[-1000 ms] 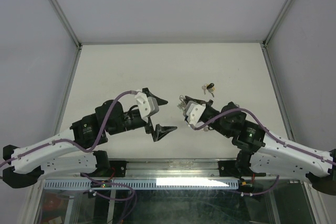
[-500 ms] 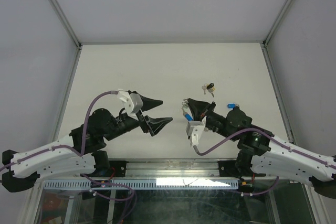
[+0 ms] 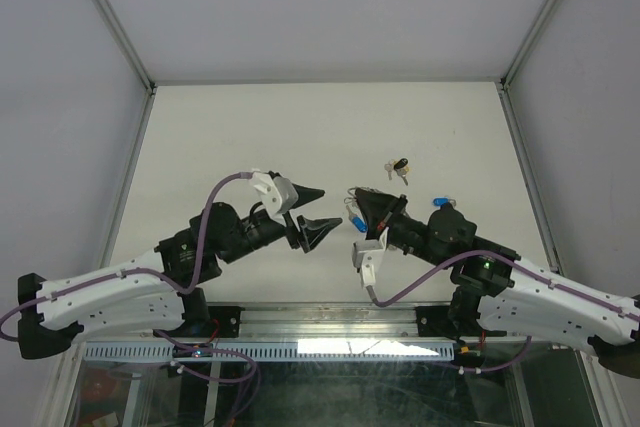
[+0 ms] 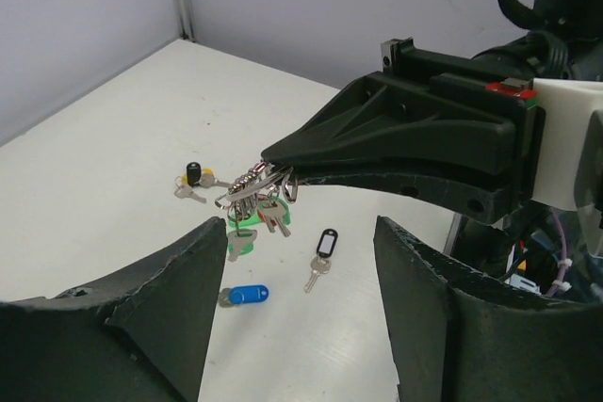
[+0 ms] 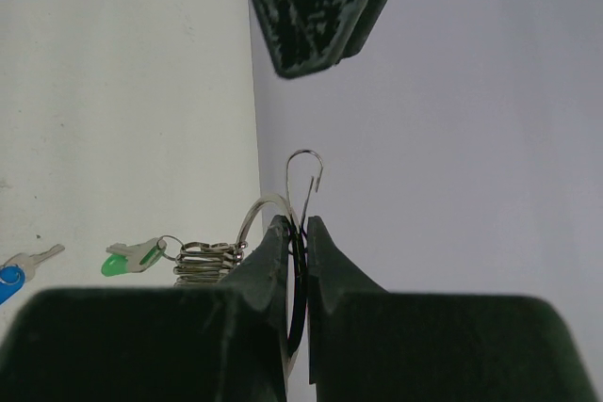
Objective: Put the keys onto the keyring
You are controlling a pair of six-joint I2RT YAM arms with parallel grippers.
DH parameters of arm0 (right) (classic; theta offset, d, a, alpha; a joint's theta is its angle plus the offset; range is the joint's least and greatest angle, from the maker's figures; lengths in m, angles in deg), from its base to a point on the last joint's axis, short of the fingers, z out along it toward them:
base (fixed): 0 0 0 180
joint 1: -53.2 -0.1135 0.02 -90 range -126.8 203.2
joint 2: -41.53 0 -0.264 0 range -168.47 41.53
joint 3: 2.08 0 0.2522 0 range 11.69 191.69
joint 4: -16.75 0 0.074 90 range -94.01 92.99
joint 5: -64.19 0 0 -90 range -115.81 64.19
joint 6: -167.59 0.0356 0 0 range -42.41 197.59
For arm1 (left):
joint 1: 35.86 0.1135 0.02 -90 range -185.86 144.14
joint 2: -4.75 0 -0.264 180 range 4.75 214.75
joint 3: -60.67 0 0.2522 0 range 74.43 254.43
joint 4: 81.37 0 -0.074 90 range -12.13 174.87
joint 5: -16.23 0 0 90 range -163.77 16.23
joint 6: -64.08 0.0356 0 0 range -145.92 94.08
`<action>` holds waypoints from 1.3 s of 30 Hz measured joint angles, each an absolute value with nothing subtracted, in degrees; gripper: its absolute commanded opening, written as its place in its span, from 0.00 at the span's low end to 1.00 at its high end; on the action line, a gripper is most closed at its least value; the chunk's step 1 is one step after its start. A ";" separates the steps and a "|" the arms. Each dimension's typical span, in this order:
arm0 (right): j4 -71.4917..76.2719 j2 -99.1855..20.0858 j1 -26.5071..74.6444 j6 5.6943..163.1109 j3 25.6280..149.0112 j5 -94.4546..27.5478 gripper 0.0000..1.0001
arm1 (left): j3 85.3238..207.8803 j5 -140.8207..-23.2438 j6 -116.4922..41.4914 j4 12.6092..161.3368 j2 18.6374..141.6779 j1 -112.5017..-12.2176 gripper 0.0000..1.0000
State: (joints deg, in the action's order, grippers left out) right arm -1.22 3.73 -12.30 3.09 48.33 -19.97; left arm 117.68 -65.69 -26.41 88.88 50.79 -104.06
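I work in a robot lab's test cell: a bare white table (image 3: 250,127) boxed in by plain grey panels (image 3: 330,7) on aluminium frame posts (image 3: 112,22), with my cabled arms (image 3: 100,292) bolted to a metal rail (image 3: 330,322).

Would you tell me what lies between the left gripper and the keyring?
Nothing: the left wrist view shows bare air between the left gripper and the keyring held by the right gripper.
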 measured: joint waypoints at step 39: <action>-1.66 3.82 -13.17 -0.65 48.37 -24.58 0.00 | 121.35 -63.31 -25.12 90.02 60.04 -104.06 0.28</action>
